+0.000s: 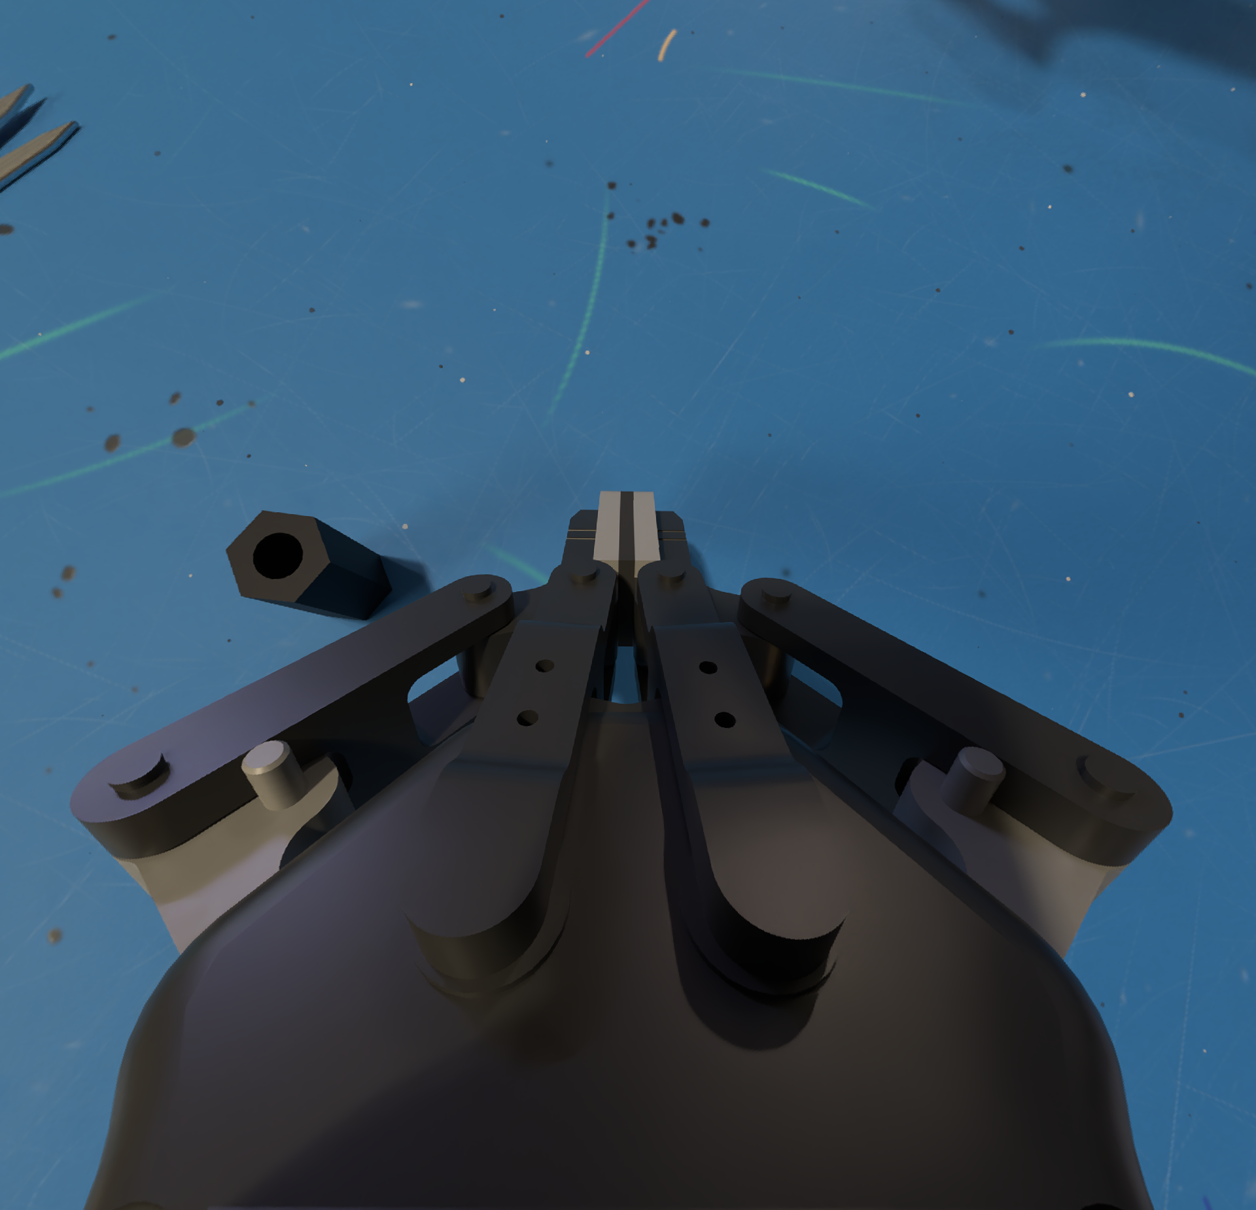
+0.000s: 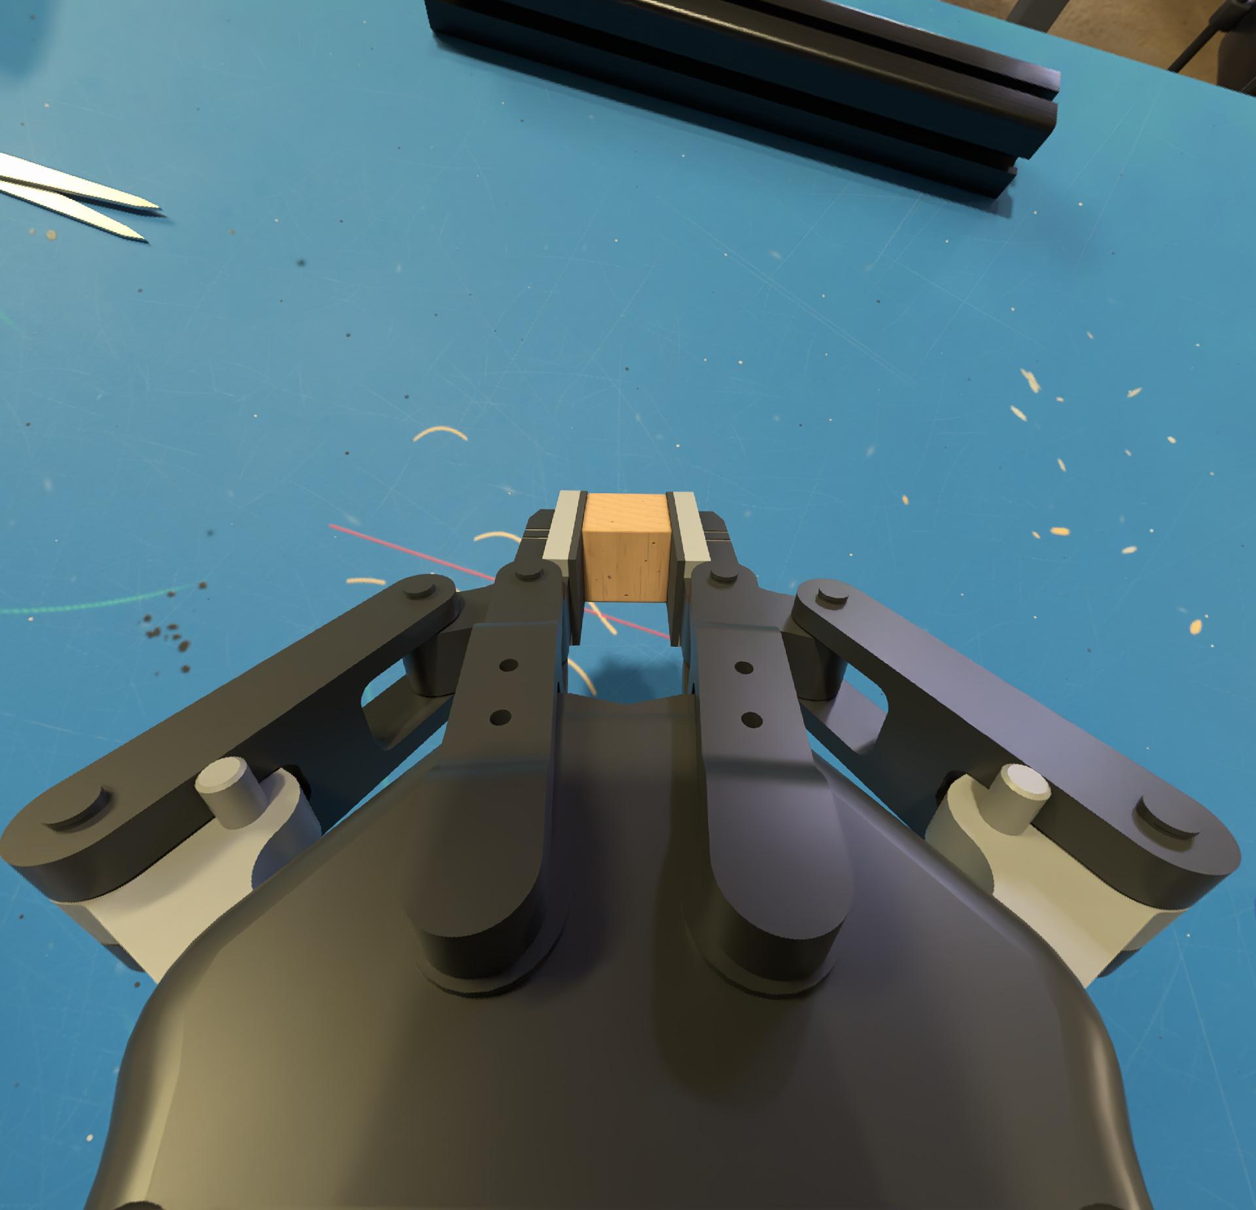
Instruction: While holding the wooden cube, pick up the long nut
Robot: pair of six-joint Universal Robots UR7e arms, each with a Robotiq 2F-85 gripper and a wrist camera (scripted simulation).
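The right gripper is clamped on the wooden cube, its two pale pads pressed flat against the cube's opposite sides. The cube sits at the fingertips, lifted clear of the blue surface, with a dark shadow on the surface beneath the fingers. Ahead of this gripper, toward the far right corner of the surface, lies a black slotted aluminium extrusion bar, set at a slant along the far edge. Near the left edge of the right wrist view, the two pointed metal tips of a pair of scissors lie flat on the surface, slightly parted.

The left gripper is fully closed with nothing between its pads, which meet in a thin line. It hangs over the surface with its shadow spreading just beyond the fingertips. The long nut, a black hexagonal piece with a round bore, stands upright on the surface just to the left of the left gripper's fingers, apart from them, its open end facing the camera. The same scissor tips show at the left edge of the left wrist view, well apart from the nut. The surface is scuffed, marked with thin coloured scratches and dark specks.
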